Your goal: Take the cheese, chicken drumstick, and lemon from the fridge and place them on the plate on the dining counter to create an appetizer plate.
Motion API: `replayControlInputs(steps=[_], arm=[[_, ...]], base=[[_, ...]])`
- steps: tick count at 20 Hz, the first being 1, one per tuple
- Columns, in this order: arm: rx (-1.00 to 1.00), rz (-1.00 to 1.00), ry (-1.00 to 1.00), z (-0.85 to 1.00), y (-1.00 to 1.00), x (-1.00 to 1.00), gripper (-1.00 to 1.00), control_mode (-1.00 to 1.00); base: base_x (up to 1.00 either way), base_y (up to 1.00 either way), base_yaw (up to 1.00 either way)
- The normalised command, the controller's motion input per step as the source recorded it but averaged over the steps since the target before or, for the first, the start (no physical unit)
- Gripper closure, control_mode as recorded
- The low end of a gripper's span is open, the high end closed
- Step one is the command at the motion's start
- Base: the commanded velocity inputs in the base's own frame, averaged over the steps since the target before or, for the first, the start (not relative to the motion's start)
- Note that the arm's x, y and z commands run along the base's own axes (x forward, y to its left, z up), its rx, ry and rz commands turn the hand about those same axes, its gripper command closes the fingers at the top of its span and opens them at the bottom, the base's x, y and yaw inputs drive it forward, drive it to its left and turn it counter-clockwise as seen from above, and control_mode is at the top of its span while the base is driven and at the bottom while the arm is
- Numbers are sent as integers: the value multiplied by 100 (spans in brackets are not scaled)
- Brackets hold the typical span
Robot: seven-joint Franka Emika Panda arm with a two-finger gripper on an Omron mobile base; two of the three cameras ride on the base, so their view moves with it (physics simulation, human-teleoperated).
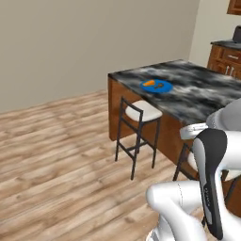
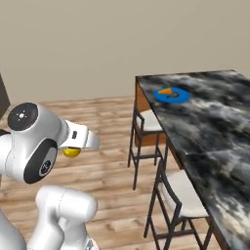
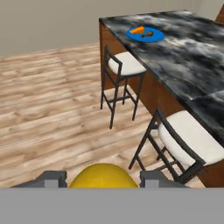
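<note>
My gripper (image 3: 102,179) is shut on the yellow lemon (image 3: 103,174), which bulges up between the two dark fingertips; in the right base view the lemon (image 2: 72,152) peeks out under the white hand. Far ahead, the blue plate (image 3: 155,37) lies near the corner of the marbled dining counter (image 3: 188,57). On the plate rest the orange cheese (image 3: 137,30) and the brown chicken drumstick (image 3: 147,34). The left base view shows the plate (image 1: 165,88) with the cheese (image 1: 148,83) on the counter (image 1: 197,99). The fridge is out of view.
Two dark-framed stools with white seats stand along the counter's near side, one under the plate's corner (image 3: 127,63) and one closer to me (image 3: 188,138). Wooden floor stretches to the left up to a plain beige wall. Brown cabinets (image 1: 226,59) stand at the far right.
</note>
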Motion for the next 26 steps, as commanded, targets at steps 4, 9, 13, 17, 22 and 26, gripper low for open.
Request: replayControlInputs(steps=[4,9,13,17,22,26], arm=[[0,0,0,0,0,0,100,100],[0,0,0,0,0,0,100,100],[0,0,0,0,0,0,100,100],[0,0,0,0,0,0,100,100],[0,0,0,0,0,0,100,100],[0,0,0,0,0,0,100,100]], base=[[92,16,-21],[81,2,-21],[70,0,-20],[59,-8,-19],[64,-10,-18],[71,-12,-17]])
